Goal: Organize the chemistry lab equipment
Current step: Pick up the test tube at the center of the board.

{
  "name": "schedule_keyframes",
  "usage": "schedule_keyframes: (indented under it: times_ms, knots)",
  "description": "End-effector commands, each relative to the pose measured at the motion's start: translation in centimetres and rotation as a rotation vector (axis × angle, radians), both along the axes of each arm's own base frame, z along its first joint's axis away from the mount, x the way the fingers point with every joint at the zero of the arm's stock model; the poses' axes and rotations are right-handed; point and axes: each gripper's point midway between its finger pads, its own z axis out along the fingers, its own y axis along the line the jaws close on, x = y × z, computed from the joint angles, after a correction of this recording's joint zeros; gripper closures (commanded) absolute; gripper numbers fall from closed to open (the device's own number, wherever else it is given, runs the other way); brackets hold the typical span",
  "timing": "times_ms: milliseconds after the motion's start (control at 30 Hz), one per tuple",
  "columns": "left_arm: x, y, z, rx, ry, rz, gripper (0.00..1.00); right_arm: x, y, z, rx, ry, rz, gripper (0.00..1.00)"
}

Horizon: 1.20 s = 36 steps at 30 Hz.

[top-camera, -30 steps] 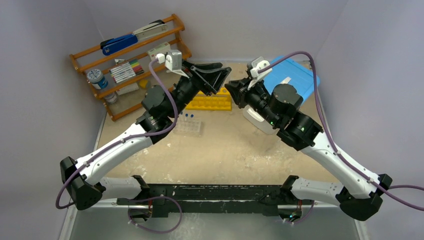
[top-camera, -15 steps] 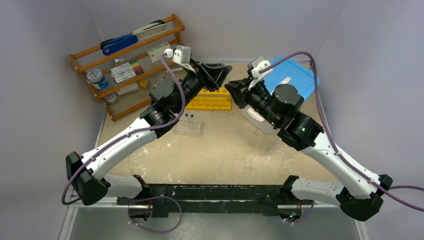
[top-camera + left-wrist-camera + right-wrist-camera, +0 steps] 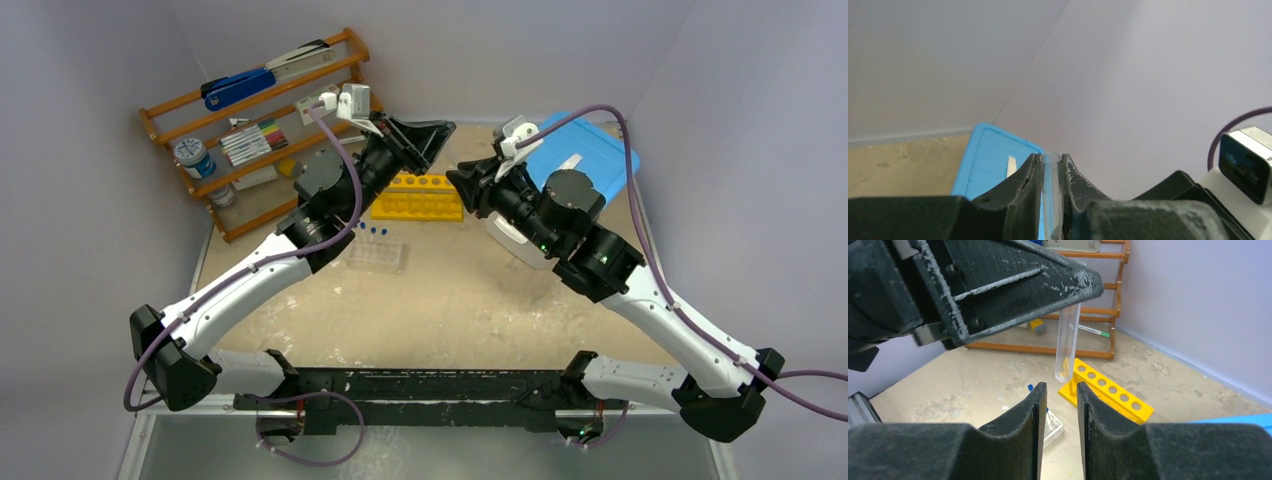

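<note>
A blue stapler [image 3: 238, 87] and colored markers [image 3: 247, 143] are kept on the wooden shelf [image 3: 176, 104]. A blue lid [image 3: 600, 150] is laid on the right.

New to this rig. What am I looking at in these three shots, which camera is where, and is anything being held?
A left arm and a right arm are bolted at the near edge of a table. The wide shot looks down from above and behind them. The other two shots come from a camera on each wrist, so the black wedges at the bottom are that arm's own fingers.

On the table are a yellow six-hole rack, a clear tray of blue-capped tubes, a wooden shelf at the back left and a flat blue plastic piece at the back right.

The left gripper is shut on a clear tube, rounded end down, in the air near the rack. The right gripper faces it, jaws slightly apart and empty.
</note>
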Motion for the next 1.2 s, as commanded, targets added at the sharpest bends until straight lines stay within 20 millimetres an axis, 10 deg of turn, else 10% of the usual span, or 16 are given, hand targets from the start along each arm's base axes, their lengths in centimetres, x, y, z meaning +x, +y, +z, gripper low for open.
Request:
schedule_keyframes:
  times_ms: [0,200,567,1167]
  knots:
    - [0.7,2.9,2.5,-0.128,0.023,0.07,0.99,-0.6,-0.3,2.5,0.075,-0.064,0.009,0.65]
    - [3.2,4.4,0.8,-0.167,0.143,0.088,1.0,-0.8,-1.5,2.7,0.087,-0.069,-0.028,0.43]
    - [8.2,4.4,-8.8,-0.668,0.622,-0.269,1.0,-2.8,-8.9,4.7,0.348,-0.307,-0.223,0.44]
    - [6.3,6.3,-8.6,-1.063,0.932,-0.315,1.0,-0.7,-3.1,2.2,0.159,-0.472,-0.134,0.41]
